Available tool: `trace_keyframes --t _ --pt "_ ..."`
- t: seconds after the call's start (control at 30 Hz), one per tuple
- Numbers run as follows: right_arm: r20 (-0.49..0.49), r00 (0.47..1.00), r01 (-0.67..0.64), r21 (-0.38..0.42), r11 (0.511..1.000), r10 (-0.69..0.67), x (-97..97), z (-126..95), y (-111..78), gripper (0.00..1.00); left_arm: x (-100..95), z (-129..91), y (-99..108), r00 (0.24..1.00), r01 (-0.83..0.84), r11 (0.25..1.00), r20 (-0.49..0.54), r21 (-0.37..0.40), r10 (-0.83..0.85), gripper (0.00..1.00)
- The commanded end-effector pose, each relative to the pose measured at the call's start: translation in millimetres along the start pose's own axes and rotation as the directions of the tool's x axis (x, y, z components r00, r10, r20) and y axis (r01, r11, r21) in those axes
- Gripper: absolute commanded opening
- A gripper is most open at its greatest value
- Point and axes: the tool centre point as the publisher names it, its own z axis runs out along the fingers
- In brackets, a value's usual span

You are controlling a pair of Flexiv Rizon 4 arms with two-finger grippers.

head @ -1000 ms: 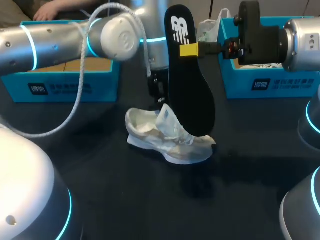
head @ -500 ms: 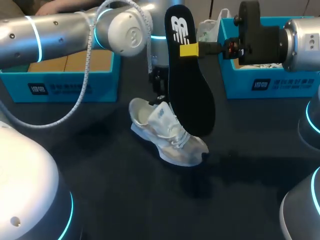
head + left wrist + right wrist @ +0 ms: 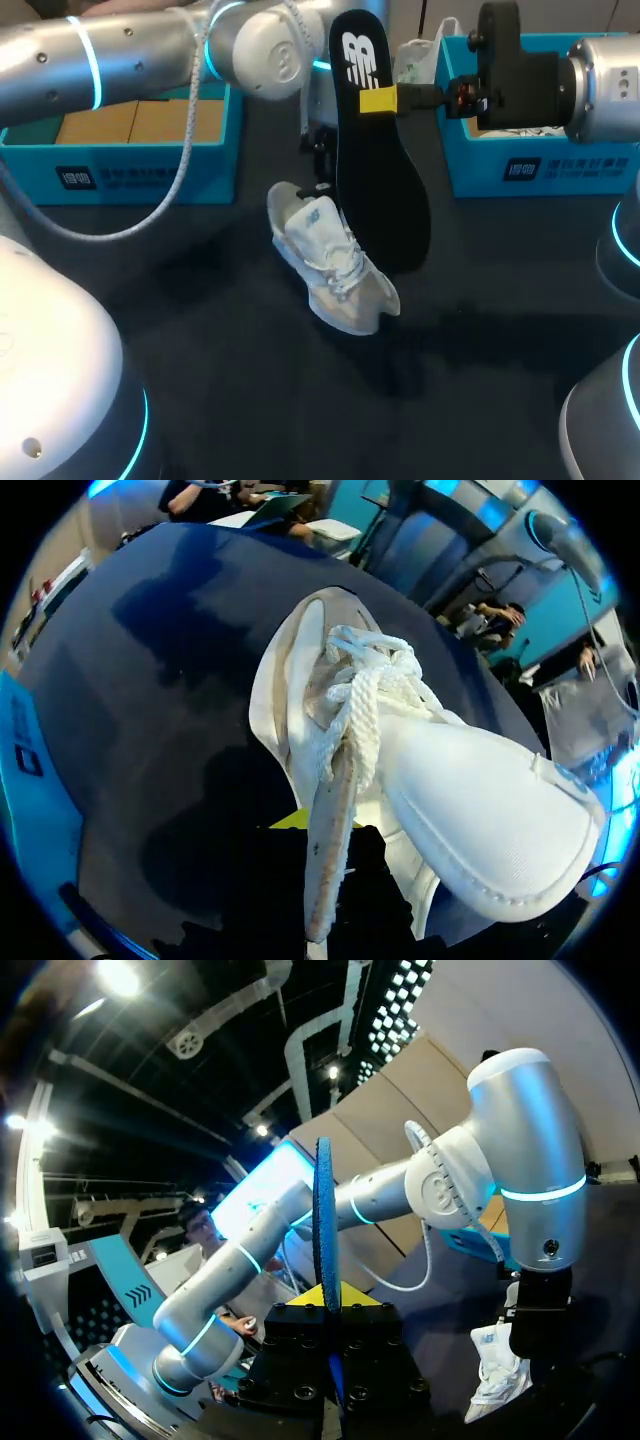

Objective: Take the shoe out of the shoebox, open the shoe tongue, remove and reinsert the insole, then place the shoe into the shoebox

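**Insole out and held up, shoe gripped at its heel end**

The right gripper (image 3: pixel 386 99) is clamped on the black insole (image 3: pixel 380 190) near its heel end, with one yellow tip flat against it. In the right wrist view the insole stands edge-on between the fingers. It hangs upright over the table, toe end down, partly in front of the shoe in the head view.

The left gripper (image 3: pixel 322 832) pinches the rim of the white shoe (image 3: pixel 335 265) at the heel end. Only one yellow tip shows in the left wrist view, the other is hidden by the rim. The padded tongue (image 3: pixel 480 820) bulges toward that camera, with the laces (image 3: pixel 365 695) ahead of it.

The shoe is outside both boxes, over the middle of the dark table (image 3: pixel 220 360), toe toward the robot and slightly right. Cannot tell whether the sole touches the table.

The left arm (image 3: pixel 130 60) comes in over the left shoebox (image 3: pixel 140 170), which is blue, open and brown inside. A white cable (image 3: pixel 165 205) loops down in front of that box. The right arm (image 3: pixel 600 80) sits in front of the right shoebox (image 3: pixel 530 170), also blue
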Motion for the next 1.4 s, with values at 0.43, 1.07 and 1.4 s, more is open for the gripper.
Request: trace_keyframes --t 0.43,1.07,1.4 --pt "0.003 1.0 -0.001 0.001 1.0 0.001 0.0 1.6 -0.2 0.0 -33.3 -0.3 -15.4 0.931 -0.34 0.933 -0.182 -0.115 0.317 0.0" --pt "0.003 1.0 -0.001 0.001 1.0 0.001 0.0 1.6 -0.2 0.0 -43.6 32.5 -23.2 0.892 -0.434 0.889 -0.211 -0.147 0.401 0.0" --pt "0.003 1.0 -0.001 0.001 1.0 0.001 0.0 1.6 -0.2 0.0 -48.7 57.6 -23.2 0.891 -0.426 0.888 -0.25 -0.174 0.378 0.0"
